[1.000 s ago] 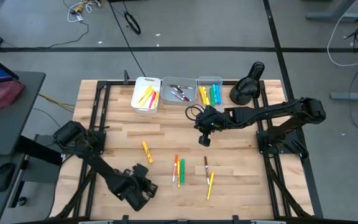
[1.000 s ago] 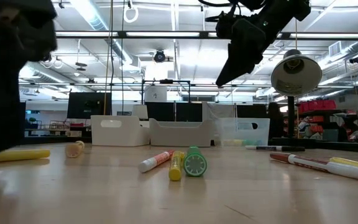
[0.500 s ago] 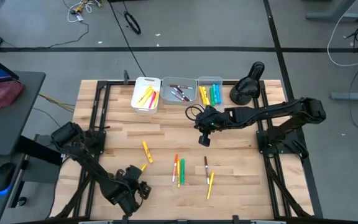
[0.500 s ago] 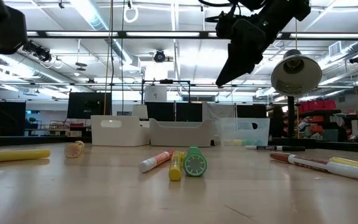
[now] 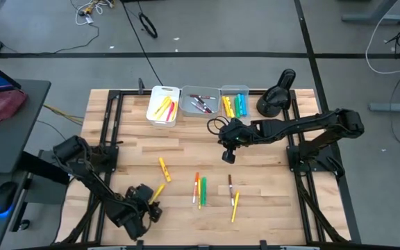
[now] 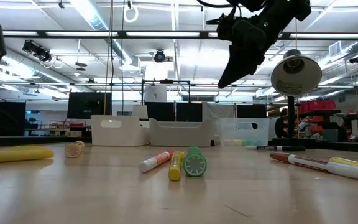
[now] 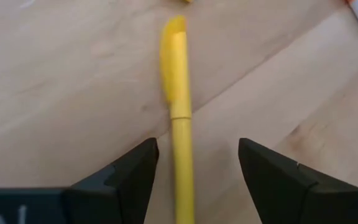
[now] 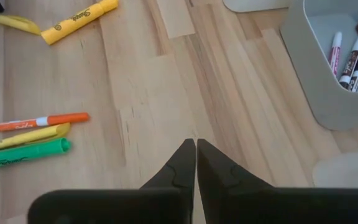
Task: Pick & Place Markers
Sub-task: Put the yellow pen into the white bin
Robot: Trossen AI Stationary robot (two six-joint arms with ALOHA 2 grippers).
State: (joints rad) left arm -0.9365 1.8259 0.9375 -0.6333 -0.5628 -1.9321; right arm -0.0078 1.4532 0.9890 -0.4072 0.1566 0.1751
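Several markers lie loose on the wooden table. A yellow pen (image 5: pixel 159 190) (image 7: pixel 178 106) rests flat near my left gripper. A short yellow marker (image 5: pixel 163 169) lies beyond it. An orange-white, a yellow and a green marker (image 5: pixel 199 189) (image 6: pixel 195 162) form a cluster mid-table. A brown marker (image 5: pixel 230 185) and a yellow one (image 5: pixel 235 205) lie to their right. My left gripper (image 5: pixel 150 205) (image 7: pixel 196 147) is open, low over the yellow pen's near end, a finger on each side, not touching. My right gripper (image 5: pixel 228 156) (image 8: pixel 196 147) (image 6: pixel 223 83) hangs shut, high over mid-table.
Three small bins stand in a row at the far edge: a white one (image 5: pixel 164 104) with yellow and red markers, a grey one (image 5: pixel 200 101) (image 8: pixel 328 74) with dark and red markers, and a clear one (image 5: pixel 235 101) with yellow, green and blue ones. A black lamp (image 5: pixel 275 98) stands to their right.
My left gripper has drawn back toward the table's near-left corner, and the yellow pen that it covered a second ago now shows in front of its fingers. The pen lies where it was. My right arm has kept still.
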